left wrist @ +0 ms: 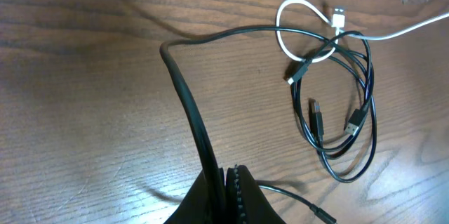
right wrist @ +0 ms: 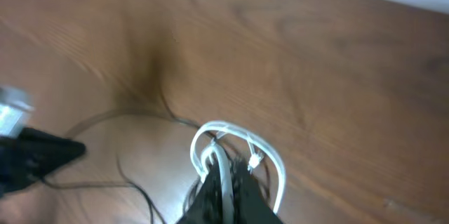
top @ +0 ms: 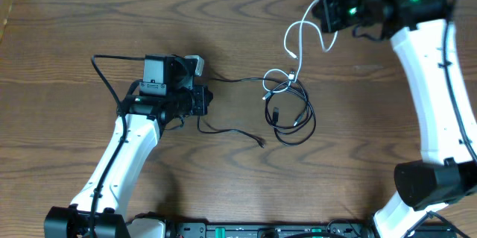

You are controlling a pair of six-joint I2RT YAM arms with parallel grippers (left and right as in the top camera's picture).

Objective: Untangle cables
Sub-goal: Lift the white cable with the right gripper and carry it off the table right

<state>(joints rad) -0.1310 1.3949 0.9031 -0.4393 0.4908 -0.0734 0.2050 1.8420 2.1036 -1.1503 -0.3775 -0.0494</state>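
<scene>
Overhead view: the cables lie near the middle of the worktop [top: 89, 14] as a small tangle [top: 289, 81] of black coils with a white loop threaded through the top.

**Fingers**
- The left fingers [top: 203, 102] are fully closed on a black cable [top: 238, 80]. In the left wrist view this cable rises from the closed tips [left wrist: 231, 189], bends sharply, and runs across to the tangle [left wrist: 330, 45].
- The right fingers [top: 328, 16] are fully closed on the white cable [top: 294, 40]. In the right wrist view the white loops [right wrist: 231, 127] sit just above the pinched tips [right wrist: 224, 189]. That view is blurred, so the exact point of grip cannot be read.

**Step in hand**
Judged from the layout, the task is in the separation step. Each arm has one cable, and the tangle lies between them, not yet cleared. The white loop [left wrist: 280, 20] encircles several black strands.

**Next move**
The right arm would need to draw the white cable away toward the far edge while the left stays still. The pull should be slow, since a quick tug may tighten the white loop around the black coils instead of slipping it free.
</scene>
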